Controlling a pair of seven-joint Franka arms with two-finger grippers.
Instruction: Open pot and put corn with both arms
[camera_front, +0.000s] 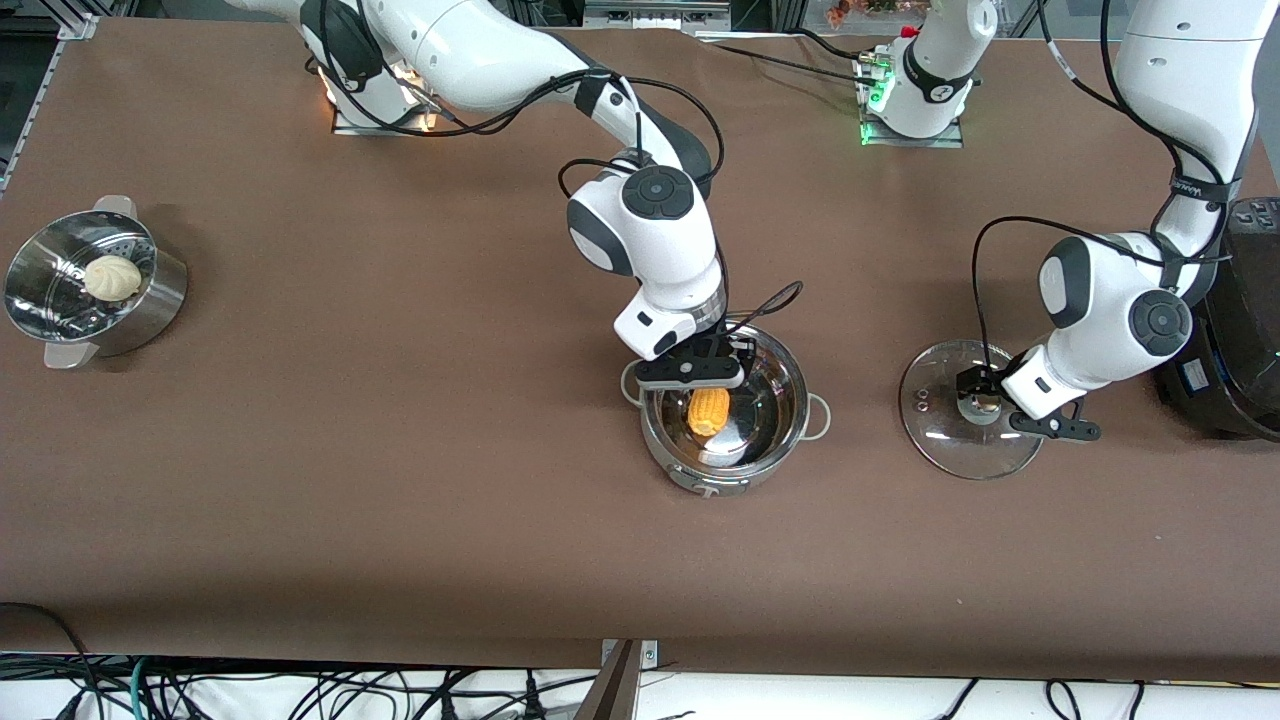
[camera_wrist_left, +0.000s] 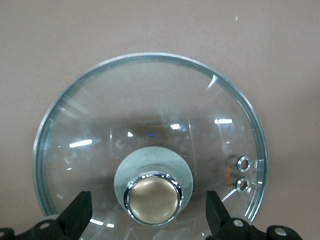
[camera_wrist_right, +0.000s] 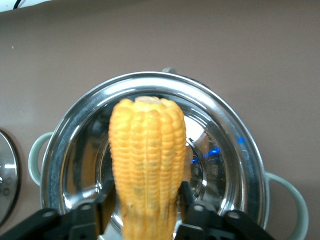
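While over the pot (camera_front: 770, 440), right pincer (camera_wrist_right: 145, 212) narrowly flanks corn (camera_wrist_right: 147, 165), left pincer (camera_wrist_left: 147, 212) wide.

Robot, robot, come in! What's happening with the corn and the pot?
Left gripper jaws open around glass lid's knob, lid on table. Right gripper over shiny steel pot, yellow corn cob between its jaws. Nothing blocking.

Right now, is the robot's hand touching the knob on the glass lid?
Apart. The left wrist view shows the left gripper open, bare gaps between its fingers and the lid's knob.
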